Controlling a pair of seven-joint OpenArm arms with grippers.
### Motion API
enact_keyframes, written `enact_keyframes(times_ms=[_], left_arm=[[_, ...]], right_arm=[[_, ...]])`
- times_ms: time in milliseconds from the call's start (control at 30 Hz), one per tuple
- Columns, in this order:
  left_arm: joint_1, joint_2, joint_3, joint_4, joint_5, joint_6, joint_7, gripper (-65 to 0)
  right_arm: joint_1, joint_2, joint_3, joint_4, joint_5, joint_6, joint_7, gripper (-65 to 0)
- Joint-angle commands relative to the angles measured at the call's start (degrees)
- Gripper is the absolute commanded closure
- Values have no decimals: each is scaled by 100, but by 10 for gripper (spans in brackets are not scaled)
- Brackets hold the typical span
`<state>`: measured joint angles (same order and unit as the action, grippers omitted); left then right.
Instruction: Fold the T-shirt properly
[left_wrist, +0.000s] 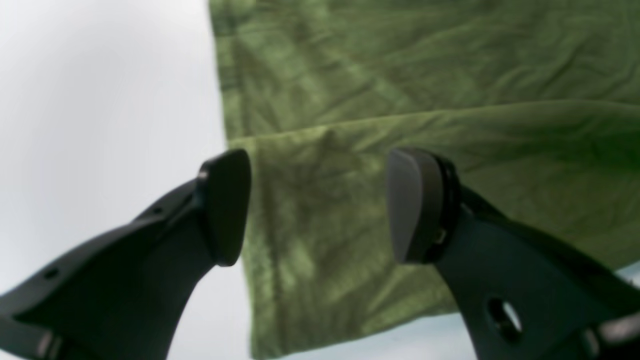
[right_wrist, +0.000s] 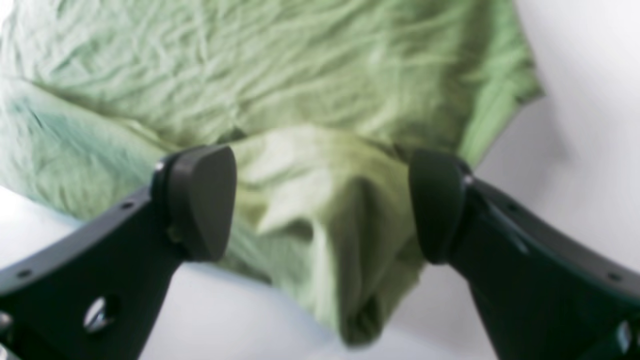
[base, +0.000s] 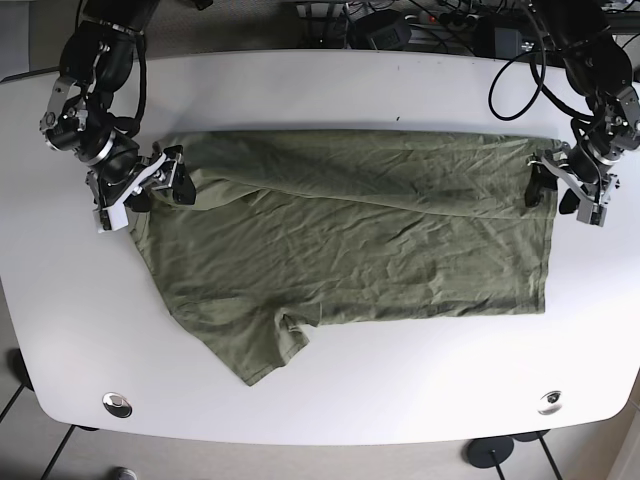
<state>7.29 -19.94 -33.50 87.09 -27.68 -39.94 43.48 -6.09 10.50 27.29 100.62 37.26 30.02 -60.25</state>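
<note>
The shirt (base: 350, 245) is lying spread across the white surface (base: 330, 400), its far long edge folded toward the middle in a narrow band, one sleeve (base: 262, 345) sticking out at the near edge.

On the left of the base view, the right tool (base: 150, 182) is sitting at the shirt's end, where the fabric is bunching. In the right wrist view its jaws are standing spread, with a rumpled lump of cloth (right_wrist: 325, 220) lying between the pads but touching neither. Closing here would likely be gathering several layers at once, so a lift could drag the whole end into a twist instead of a clean edge.

Through the middle, the folded band is running uneven and wrinkled; pulling on it from one end only would be skewing the fold line.

On the right, the left tool (base: 570, 190) is hovering at the opposite end. Its jaws are also spread, straddling the corner of the folded band (left_wrist: 310, 165) without pinching it. The risk here is catching just the top layer, or slipping off the edge onto bare surface, leaving the two ends moving unequally.
</note>
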Motion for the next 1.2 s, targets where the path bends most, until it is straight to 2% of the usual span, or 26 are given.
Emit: enact_keyframes(times_ms=[33, 133, 233, 300, 333, 400, 467, 500, 600, 700, 767, 967, 1067, 1200], left_arm=[[-4, -14, 31, 52, -49, -6, -89, -396], [-39, 153, 22, -168, 452, -6, -98, -372], [-48, 320, 31, -212, 1102, -6, -159, -254], [-30, 399, 40, -221, 1331, -6, -406, -208], [-12, 408, 40, -230, 1410, -6, -537, -201], [-12, 381, 22, -230, 1401, -6, -546, -199], [-12, 372, 22, -230, 1410, -6, -546, -200], [-4, 372, 22, -230, 1410, -6, -546, -200], [-4, 372, 13, -247, 1419, -6, -537, -201], [-4, 364, 13, -397, 1419, -6, -537, -201], [-12, 364, 13, -546, 1419, -6, -546, -201], [-21, 232, 31, -863, 1419, -6, -573, -201], [-21, 232, 13, -872, 1419, -6, -573, -201], [-12, 91, 13, -872, 1410, -6, -573, -201]], right_arm=[[323, 71, 18, -378, 68, 0, 122, -515], [807, 220, -439, -1222, 59, -9, 122, -512], [921, 299, -773, -1486, 68, -9, 122, -439], [947, 290, -782, -1583, 68, -26, 113, -354], [947, 290, -790, -1653, 68, -114, 113, -282], [912, 290, -790, -1723, 77, -184, 113, -155], [850, 290, -773, -1697, 129, -158, 113, -46], [780, 290, -764, -1592, 129, -149, 130, -25], [508, 264, -412, -941, 129, -141, 139, -22], [191, 44, 89, -229, 129, -141, 139, -22], [33, 35, 256, 44, 129, -132, 139, -22], [-433, 27, 625, 228, 129, -158, 139, -24], [-793, -158, 977, 255, 121, -149, 139, -25], [-1198, -193, 1012, 263, 129, -149, 139, -29]])
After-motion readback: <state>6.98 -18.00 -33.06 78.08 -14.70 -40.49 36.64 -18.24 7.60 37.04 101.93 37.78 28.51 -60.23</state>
